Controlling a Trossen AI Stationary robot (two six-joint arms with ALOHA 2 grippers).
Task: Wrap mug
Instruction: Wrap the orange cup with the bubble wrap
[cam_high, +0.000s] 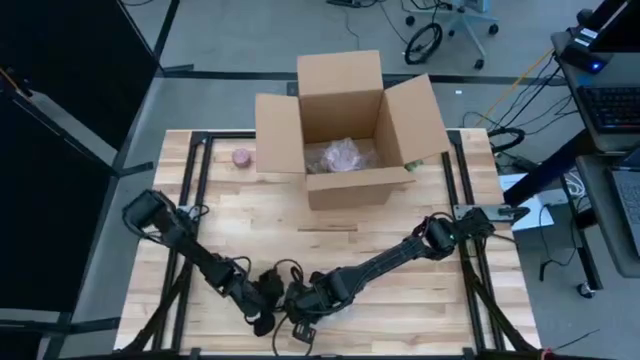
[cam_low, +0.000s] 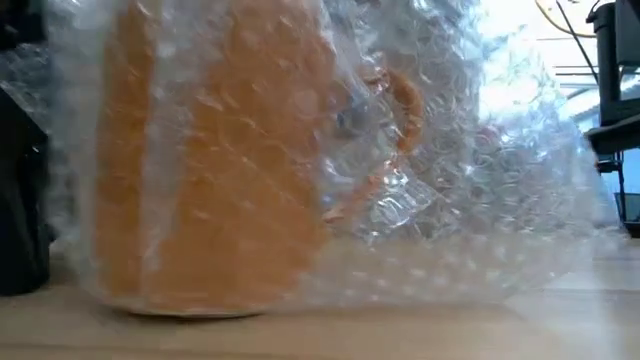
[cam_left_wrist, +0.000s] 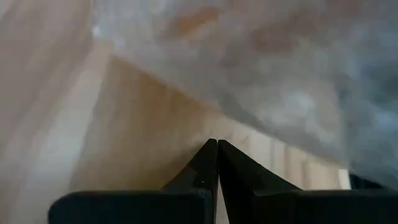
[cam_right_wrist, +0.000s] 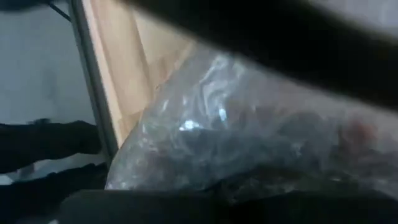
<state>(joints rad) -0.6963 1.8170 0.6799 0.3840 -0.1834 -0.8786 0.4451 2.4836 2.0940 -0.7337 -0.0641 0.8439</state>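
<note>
Orange mug (cam_low: 210, 170) upright under bubble wrap (cam_low: 470, 200); left fingers (cam_left_wrist: 217, 163) together

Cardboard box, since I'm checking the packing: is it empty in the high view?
No: the open cardboard box already holds a bubble-wrapped pinkish bundle on its floor.
</note>
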